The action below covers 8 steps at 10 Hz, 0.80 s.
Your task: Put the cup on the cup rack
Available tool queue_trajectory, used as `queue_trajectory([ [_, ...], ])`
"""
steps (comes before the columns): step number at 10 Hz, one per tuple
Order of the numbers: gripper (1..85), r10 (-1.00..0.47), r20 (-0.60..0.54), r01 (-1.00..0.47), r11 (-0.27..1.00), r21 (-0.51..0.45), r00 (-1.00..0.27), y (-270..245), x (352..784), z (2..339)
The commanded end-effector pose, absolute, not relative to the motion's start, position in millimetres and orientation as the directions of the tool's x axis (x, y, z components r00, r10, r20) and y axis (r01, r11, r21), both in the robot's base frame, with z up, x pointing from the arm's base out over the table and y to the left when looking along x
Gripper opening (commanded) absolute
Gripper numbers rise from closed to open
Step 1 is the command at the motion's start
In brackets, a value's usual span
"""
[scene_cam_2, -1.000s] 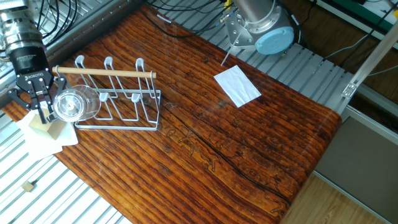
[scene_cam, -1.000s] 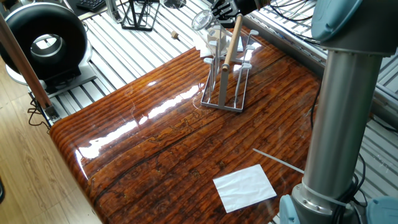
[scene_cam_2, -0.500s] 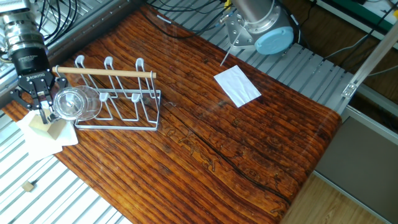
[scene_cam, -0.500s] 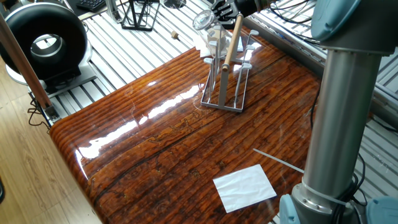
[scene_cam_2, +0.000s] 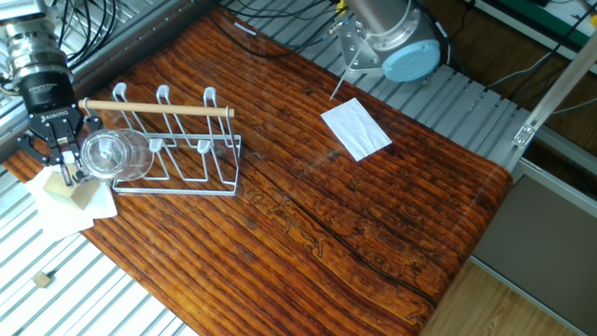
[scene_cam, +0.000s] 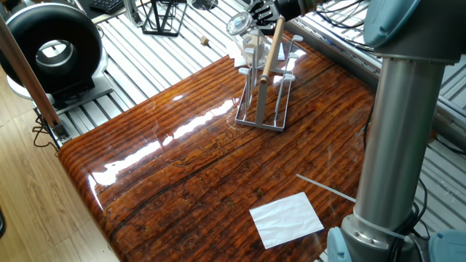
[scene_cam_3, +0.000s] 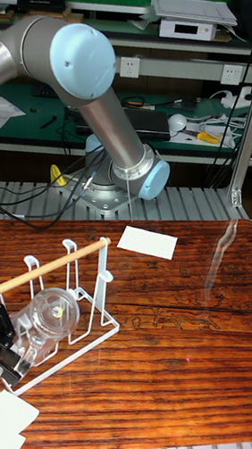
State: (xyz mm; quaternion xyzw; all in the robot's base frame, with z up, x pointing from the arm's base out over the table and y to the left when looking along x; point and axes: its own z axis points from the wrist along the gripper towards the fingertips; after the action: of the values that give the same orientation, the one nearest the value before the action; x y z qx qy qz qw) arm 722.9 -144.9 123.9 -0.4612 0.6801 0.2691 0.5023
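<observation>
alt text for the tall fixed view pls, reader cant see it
A gripper at the left edge holds a clear glass cup upside down, against the end of a white wire cup rack on a wooden table. A white paper lies near the arm's base.

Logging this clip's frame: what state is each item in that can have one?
end effector: shut on the cup, at the rack's end.
cup: held upside down off the table, over a peg.
cup rack: upright on the table, one peg in the cup, the others bare.
white paper: lying flat.

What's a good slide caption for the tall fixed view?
Gripper holds the clear cup upside down at the end of the cup rack.
</observation>
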Motion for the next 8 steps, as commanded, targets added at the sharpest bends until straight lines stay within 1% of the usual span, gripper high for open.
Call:
queue_trajectory([
  [1, 1.0, -0.34, -0.938, -0.897, 0.431, -0.097, -0.063, -146, 722, 127],
  [8, 1.0, -0.351, -0.935, -0.9, 0.423, -0.101, -0.06, -146, 722, 114],
])
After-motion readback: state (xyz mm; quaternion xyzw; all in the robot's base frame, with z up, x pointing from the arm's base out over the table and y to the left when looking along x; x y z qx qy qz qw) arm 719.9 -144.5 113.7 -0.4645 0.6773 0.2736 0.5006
